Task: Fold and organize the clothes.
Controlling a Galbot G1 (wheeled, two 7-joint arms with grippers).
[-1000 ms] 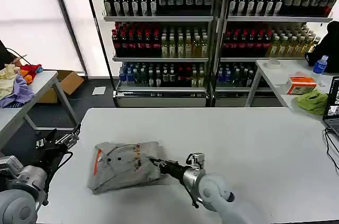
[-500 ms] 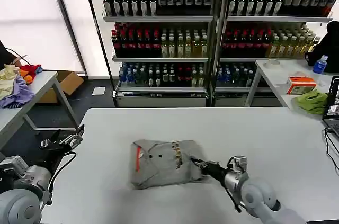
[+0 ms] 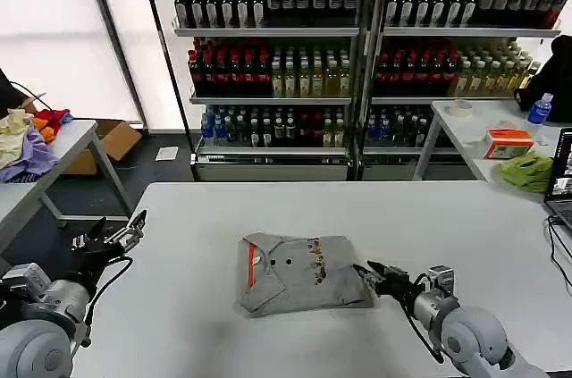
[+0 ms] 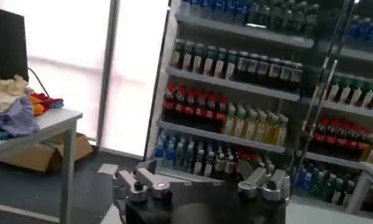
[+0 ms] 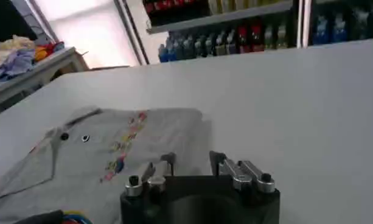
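A folded light grey T-shirt [image 3: 295, 273] lies mid-tabletop [image 3: 465, 217], its right edge just ahead of the right gripper [image 3: 373, 273] — jaws spread, holding nothing. The right wrist view shows the shirt's multicoloured chest print [image 5: 122, 149] up close. The left gripper [image 3: 114, 237] hangs off the tabletop's left edge, jaws spread.

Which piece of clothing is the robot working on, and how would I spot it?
Find the big white table nearest the robot. At its middle lies a folded light grey T-shirt, just beyond the right gripper. Its orange neck label and small multicoloured print mark it out.
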